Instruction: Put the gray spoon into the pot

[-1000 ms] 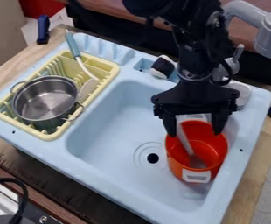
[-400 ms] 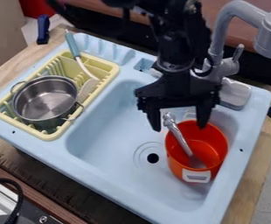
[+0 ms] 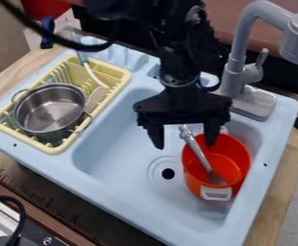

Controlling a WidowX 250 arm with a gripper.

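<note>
Gray spoon [image 3: 198,152] is leaning inside the orange pot [image 3: 191,178], below the empty tool [image 3: 185,145].
Its bowl end is lying low in the pot while its handle is poking up past the rim towards the tool, presumably because it is too long to lie flat; the rim is apparently propping it. The tool is hanging with its fingers wide apart, holding nothing; that spread is likely sparing the handle a knock, though whether one finger is touching it I cannot tell. The sink [image 3: 119,139] is carrying the pot beneath the tool, its walls probably limiting any slide; the task is looking done, so lifting clear is seeming the sensible next move.
</note>
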